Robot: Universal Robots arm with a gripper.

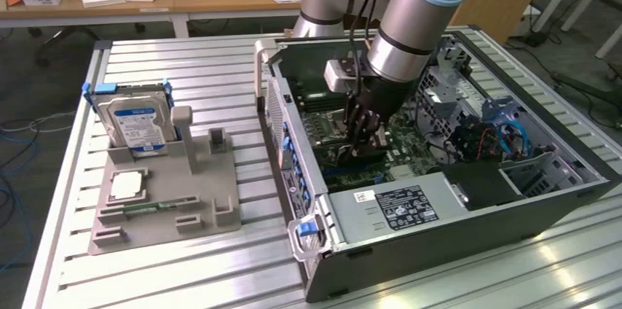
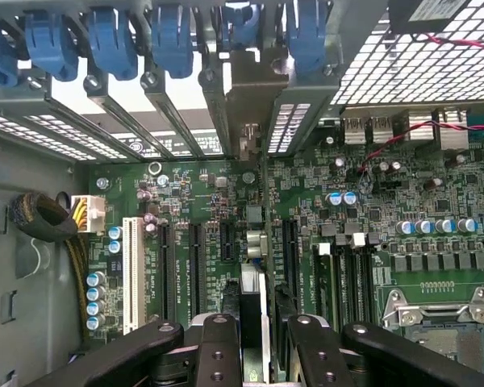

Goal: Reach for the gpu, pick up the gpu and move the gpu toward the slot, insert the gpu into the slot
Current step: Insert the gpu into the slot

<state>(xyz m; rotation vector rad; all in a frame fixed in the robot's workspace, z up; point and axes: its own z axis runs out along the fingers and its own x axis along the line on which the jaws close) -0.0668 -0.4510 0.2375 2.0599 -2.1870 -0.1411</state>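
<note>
Arm lowered into the open computer case (image 1: pixel 457 200), gripper (image 1: pixel 365 138) down among the motherboard (image 2: pixel 371 201) slots. Fingers (image 2: pixel 218 355) partly closed on the gpu (image 2: pixel 254 306), seen edge-on in the wrist view as a thin dark card running up between the pads, its silvery metal bracket (image 2: pixel 254 105) standing against the case's rear slot openings under the row of blue clips (image 2: pixel 169 40). Card lined up with a long black slot (image 2: pixel 289 250) near the middle of the board; whether seated cannot be told. White slot (image 2: pixel 131 274) nearer the board's edge by the cable bundle. Small white lettering on the board beside the slots, too fine to read. On the bench beside the case, grey fixture (image 1: pixel 165 192) carrying a blue-labelled hard drive (image 1: pixel 136 127) upright; label text unreadable. White sticker (image 1: pixel 365 196) and black label (image 1: pixel 408 207) on the case's power-supply end, print illegible.
</note>
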